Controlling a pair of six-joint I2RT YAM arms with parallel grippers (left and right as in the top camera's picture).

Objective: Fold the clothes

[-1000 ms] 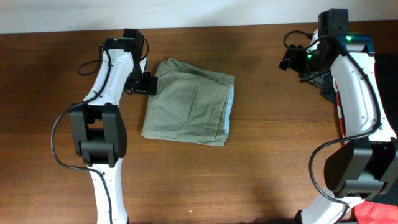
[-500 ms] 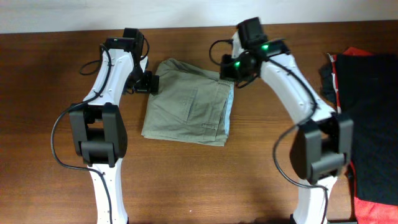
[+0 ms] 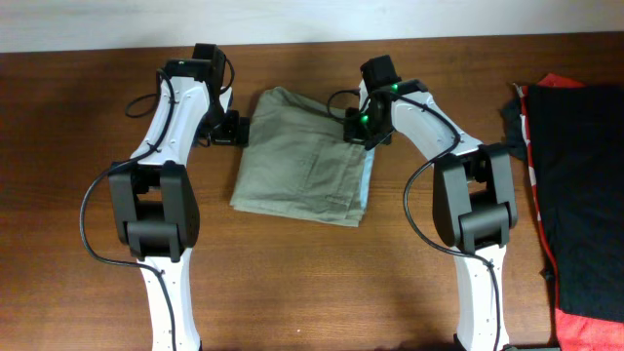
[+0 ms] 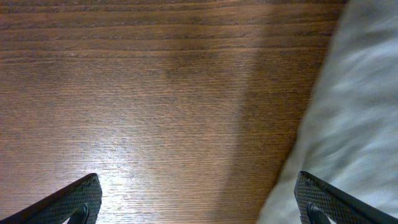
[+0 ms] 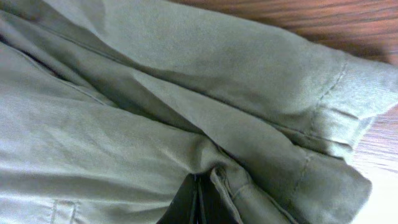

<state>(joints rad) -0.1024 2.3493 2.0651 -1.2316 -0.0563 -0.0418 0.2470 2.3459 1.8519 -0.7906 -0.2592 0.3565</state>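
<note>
While the khaki shorts (image 3: 302,161) are laid folded into a rough rectangle a little toward 12 o'clock from the middle of the brown desk (image 3: 409,283), both arms are bent in at their 10 o'clock side and 2 o'clock corner. The left pincer (image 3: 237,130) is held at the 10 o'clock side of the shorts, just beside the fabric edge. In the left wrist view its fingers (image 4: 78,198) are seen spread wide and low over bare wood. The pale, blurred edge of the shorts is seen by the finger at 3 o'clock, and nothing is gripped between the two. The right pincer (image 3: 359,134) is set on the 2 o'clock corner of the shorts, and a paler inner layer is exposed along their 3 o'clock edge. In the right wrist view its dark fingers (image 5: 186,202) are drawn together at 6 o'clock of the picture. They are sunk into a raised pucker of fabric that appears to be pinched between them, and stitched hems are seen toward 3 o'clock. At 3 o'clock of the desk, well apart from the shorts, a black garment (image 3: 580,185) is spread, with red cloth (image 3: 558,82) showing at its 12 o'clock and 6 o'clock ends.
</note>
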